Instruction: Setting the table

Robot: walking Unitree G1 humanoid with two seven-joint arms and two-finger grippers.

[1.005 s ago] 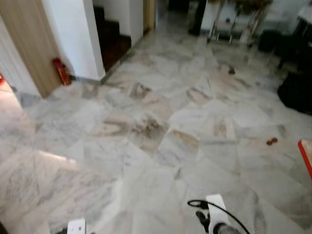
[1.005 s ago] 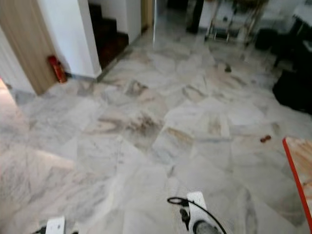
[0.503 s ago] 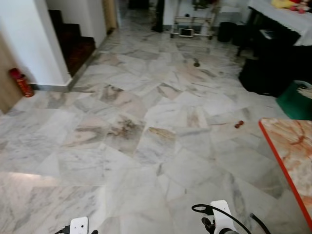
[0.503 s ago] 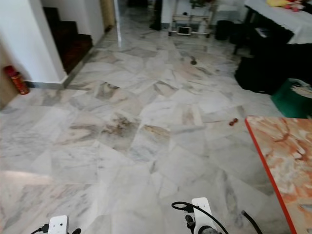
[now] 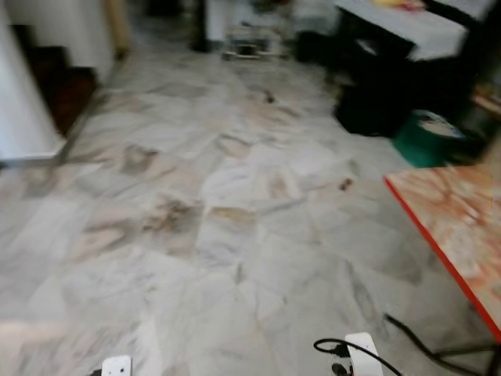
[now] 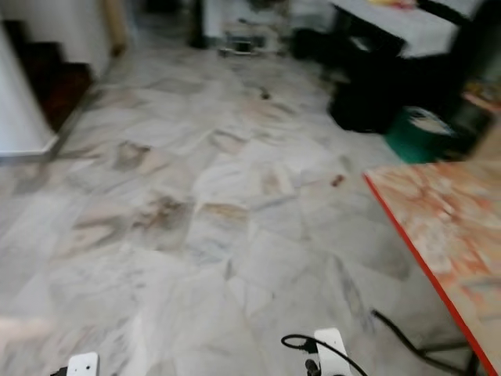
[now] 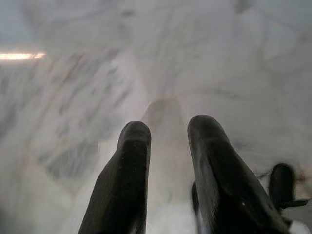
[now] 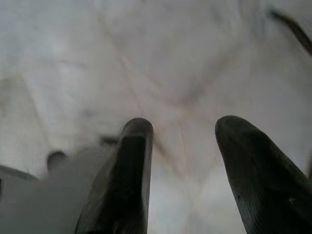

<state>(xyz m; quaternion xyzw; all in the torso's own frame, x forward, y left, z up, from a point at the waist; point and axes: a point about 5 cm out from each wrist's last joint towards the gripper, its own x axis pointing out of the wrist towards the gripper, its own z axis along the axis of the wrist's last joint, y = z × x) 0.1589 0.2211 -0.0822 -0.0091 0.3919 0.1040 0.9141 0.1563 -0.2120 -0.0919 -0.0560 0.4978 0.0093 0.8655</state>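
Observation:
A table [image 5: 458,211] with an orange marbled top and a red edge stands at the right, and nothing on the part I see can be made out. Both arms hang low over the pale marble floor [image 5: 235,258]. In the left wrist view my left gripper [image 7: 168,129] is open by a narrow gap, with bare floor between its fingers. In the right wrist view my right gripper [image 8: 185,129] is open wider and also holds nothing. The picture is blurred by motion.
A white wall [image 5: 23,117] and dark stairs [image 5: 66,90] are at the left. Dark furniture [image 5: 376,102], a green bin [image 5: 427,141] and a white-covered table [image 5: 415,31] stand at the back right. A black leg of the orange table stands on the floor.
The camera has swung to the right: the wall and stairs slid left, the red fire extinguisher left the picture, and the orange table takes more of the right side. The arms still hang.

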